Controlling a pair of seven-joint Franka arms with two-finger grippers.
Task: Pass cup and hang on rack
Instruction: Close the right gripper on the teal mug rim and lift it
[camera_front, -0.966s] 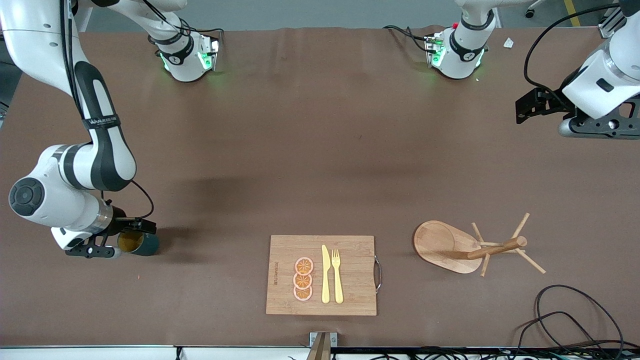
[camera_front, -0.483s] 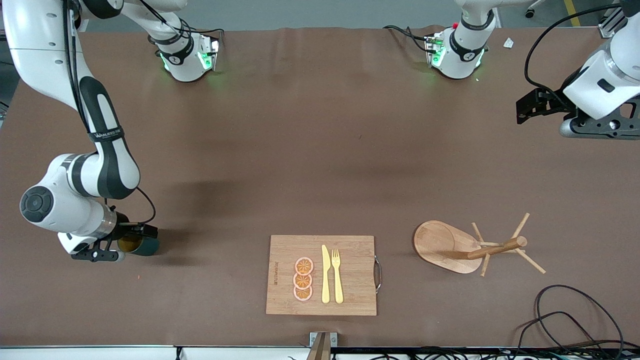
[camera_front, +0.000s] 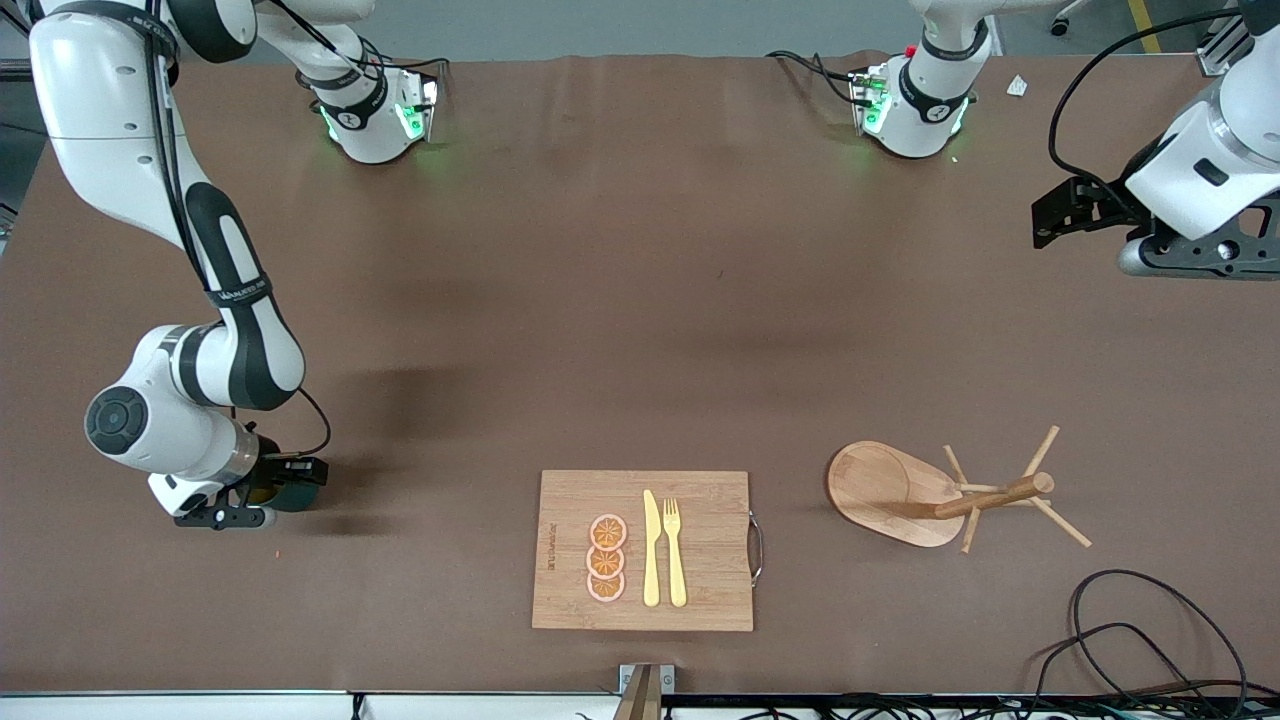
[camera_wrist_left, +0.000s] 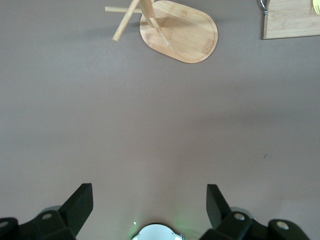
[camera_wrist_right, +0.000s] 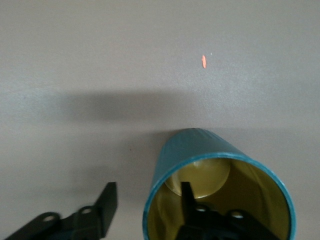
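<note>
Front view showed the cutting board (camera_front: 642, 550) nearest the camera, with three orange slices (camera_front: 606, 558), a yellow knife (camera_front: 651, 548) and a yellow fork (camera_front: 675, 550) on it. Just farther from the camera, toward the left arm's end, stood the rack (camera_front: 905, 492), its pegs splayed off a central post. At about the same depth, toward the right arm's end, the right gripper (camera_front: 262, 492) was with the cup (camera_front: 292, 492). In the right wrist view one finger (camera_wrist_right: 192, 207) sat inside the mustard-yellow mouth of the cup (camera_wrist_right: 200, 155), the other outside its teal wall, closing on the rim. Farthest off, the left gripper (camera_front: 1060, 210) waited over bare table, fingers (camera_wrist_left: 80, 202) spread wide.
</note>
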